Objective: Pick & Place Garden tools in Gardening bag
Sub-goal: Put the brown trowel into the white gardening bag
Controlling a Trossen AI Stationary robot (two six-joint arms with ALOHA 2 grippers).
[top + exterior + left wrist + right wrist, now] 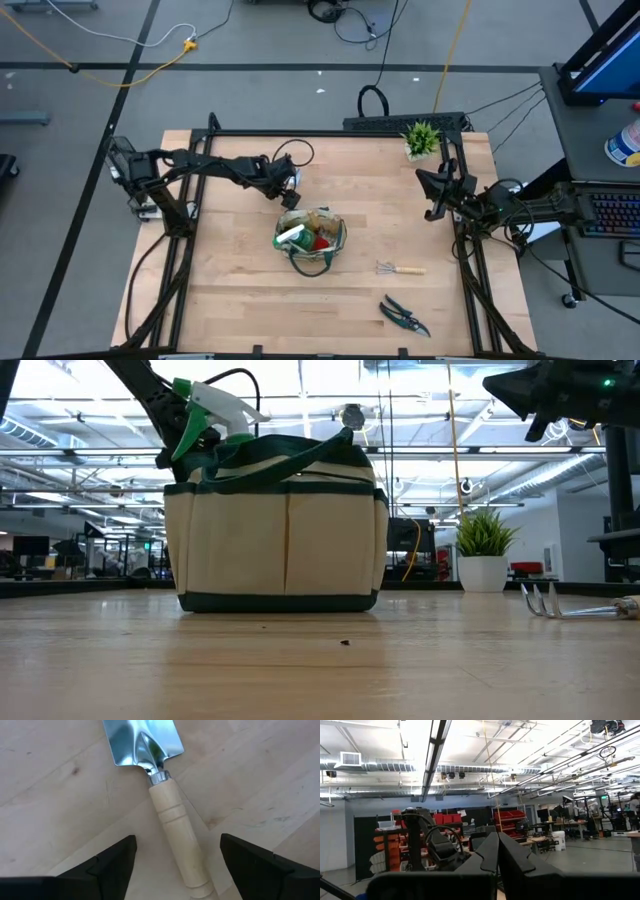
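A trowel with a shiny metal blade and a pale wooden handle (177, 837) lies flat on the table. My left gripper (177, 870) hangs open above it, pointing down, one finger on each side of the handle, apart from it. In the high view my left gripper (288, 190) is just beyond the gardening bag (311, 241), which hides the trowel in the low view. The khaki bag (278, 535) stands upright, with a green-and-white sprayer (205, 410) sticking out of its top. A small rake (399, 268) and dark pruning shears (404, 316) lie on the table. My right gripper (497, 855) is shut, raised at the right edge.
A small potted green plant (421, 139) stands at the far right corner of the table. The rake's tines (540, 600) show at the right in the low view. Bare wood lies to the left of the bag and along the near edge (250, 320).
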